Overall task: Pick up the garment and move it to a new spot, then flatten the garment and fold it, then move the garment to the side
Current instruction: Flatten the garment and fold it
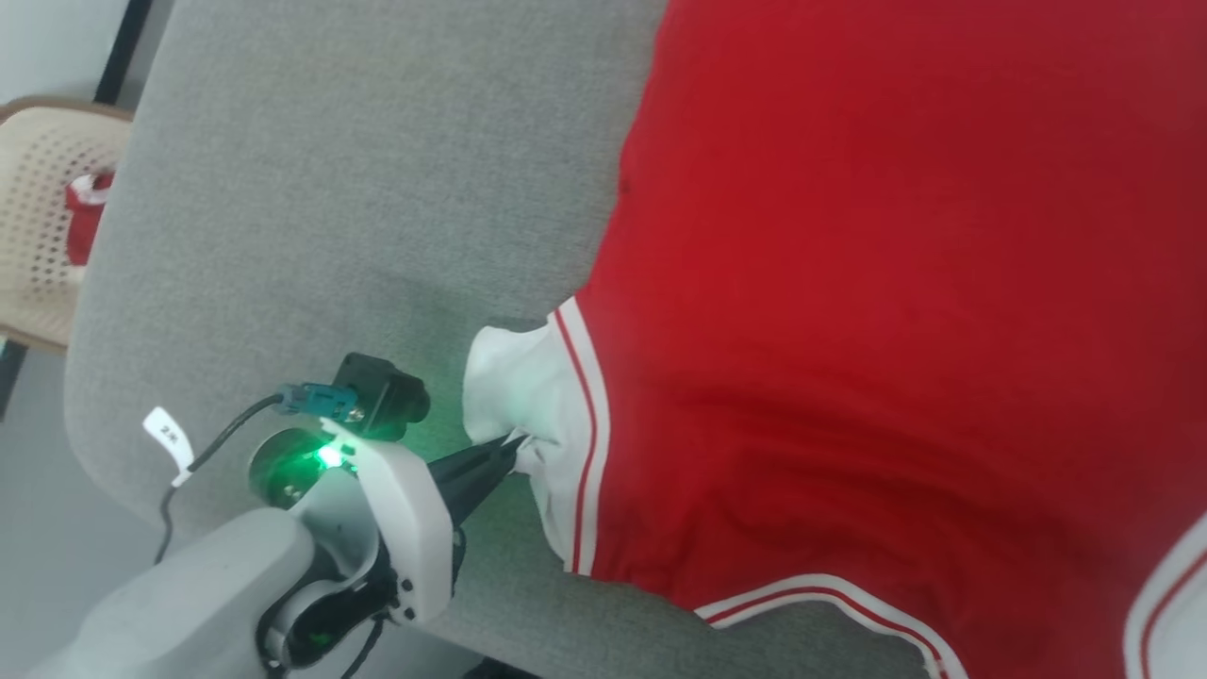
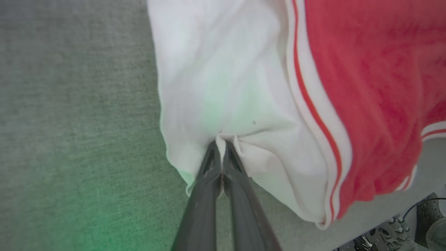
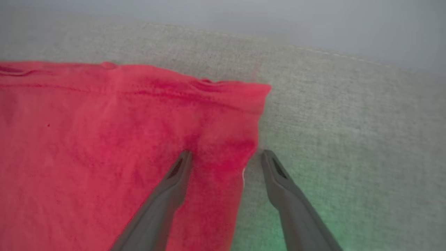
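Grey upholstery carries the garment, spread toward 3 o'clock. Left gripper pinches its white sleeve at 8 o'clock; right gripper gapes astride a red edge. Soft, limp cloth, probably best held at edges.

A grey fabric-covered worktop is catching a green glow, while a beige perforated basket is standing beside it above pale floor.

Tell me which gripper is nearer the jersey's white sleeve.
Left. The left gripper is shut on the white sleeve, bunching its edge. The right gripper stands open astride the red side edge of the garment, near its hem.
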Robot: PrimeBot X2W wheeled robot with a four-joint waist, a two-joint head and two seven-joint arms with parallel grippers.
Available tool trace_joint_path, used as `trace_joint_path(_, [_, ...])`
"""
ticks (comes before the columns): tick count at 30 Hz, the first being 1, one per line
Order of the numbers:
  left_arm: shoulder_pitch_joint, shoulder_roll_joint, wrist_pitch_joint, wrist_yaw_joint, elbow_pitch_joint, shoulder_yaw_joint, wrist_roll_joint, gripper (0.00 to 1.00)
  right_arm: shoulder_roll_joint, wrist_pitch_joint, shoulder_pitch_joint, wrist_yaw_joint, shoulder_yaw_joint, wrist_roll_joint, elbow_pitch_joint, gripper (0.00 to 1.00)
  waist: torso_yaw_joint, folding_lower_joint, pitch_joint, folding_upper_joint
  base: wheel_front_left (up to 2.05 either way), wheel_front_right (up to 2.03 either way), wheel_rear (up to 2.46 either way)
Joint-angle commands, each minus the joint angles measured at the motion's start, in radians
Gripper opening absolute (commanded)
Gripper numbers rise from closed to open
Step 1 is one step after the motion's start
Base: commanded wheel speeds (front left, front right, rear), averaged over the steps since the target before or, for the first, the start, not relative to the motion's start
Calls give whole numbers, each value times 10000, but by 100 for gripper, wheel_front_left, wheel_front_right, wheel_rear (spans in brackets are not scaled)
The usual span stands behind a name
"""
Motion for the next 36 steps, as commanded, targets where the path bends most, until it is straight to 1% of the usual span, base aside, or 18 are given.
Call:
trace_joint_path(1, [-33, -288, 71, 55, 545, -177, 35, 0, 150, 469, -108, 1, -326, -221, 701, 100, 216, 0, 208, -1, 0, 0, 0])
trace_joint_path(3, [-57, -407, 55, -11, 757, -206, 20, 0, 320, 902, -186, 1, -547, -517, 1263, 100, 263, 0, 245, -1, 0, 0, 0])
trace_joint_path(4, [-57, -407, 55, -11, 757, -206, 20, 0, 320, 902, -186, 1, -547, -517, 1263, 100, 263, 0, 245, -1, 0, 0, 0])
trace_joint_path(5, [-58, -457, 35, -56, 850, -210, 19, 0, 373, 1115, -164, 1, -593, -716, 1486, 66, 276, 0, 255, -1, 0, 0, 0])
trace_joint_path(6, [-74, -497, 16, -86, 931, -207, -11, 0, 442, 1272, -135, 1, -535, -878, 1643, 0, 278, 0, 266, -1, 0, 0, 0])
trace_joint_path(9, [-117, -565, -43, -156, 1175, -170, -64, 0, 608, 1526, -135, 2, -394, -1061, 1837, 0, 188, 0, 242, -1, 0, 0, 0])
trace_joint_path(11, [-122, -558, -70, -158, 1311, -137, -69, 0, 598, 1340, -157, 1, -390, -1044, 1792, 0, 52, 0, 166, -1, 0, 0, 0])
trace_joint_path(14, [-75, -494, -114, -110, 1468, -41, -156, 0, 760, 1275, -16, 1, -42, -944, 1678, 0, -275, 0, -64, -1, 0, 0, 0])
trace_joint_path(16, [-37, -366, -186, 5, 1513, 64, -204, 0, 927, 1211, 123, 2, 372, -712, 1501, 0, -564, 0, -255, -1, 0, 0, 0])
trace_joint_path(20, [90, 13, -254, 268, 1400, 263, -297, 0, 1119, 1091, 636, 2, 1404, 217, 730, 0, -1243, 0, -649, -1, 0, 0, 0])
trace_joint_path(23, [161, 313, -245, 425, 1222, 381, -305, 0, 949, 1107, 1238, 2, 2206, 1117, -236, 0, -1734, 0, -918, -1, 0, 0, 0])
trace_joint_path(27, [231, 658, -197, 579, 915, 463, -322, 0, 424, 1158, 2379, -1, 2925, 2291, -1948, 0, -2279, 0, -1183, -1, 0, 0, 0])
trace_joint_path(31, [428, 1007, -101, 748, 603, 474, -359, 0, 53, 1199, 3871, 1, 3025, 3273, -3749, 0, -2759, 0, -1365, -1, 0, 0, 0])
trace_joint_path(34, [512, 1212, -16, 821, 359, 450, -346, 0, -68, 1259, 5209, 1, 2799, 3675, -5084, 0, -3030, 0, -1460, -1, 0, 0, 0])
trace_joint_path(36, [583, 1344, 51, 888, 218, 445, -381, 0, -82, 1293, 6153, 1, 2496, 3658, -5946, 0, -3177, 0, -1501, -1, 0, 0, 0])
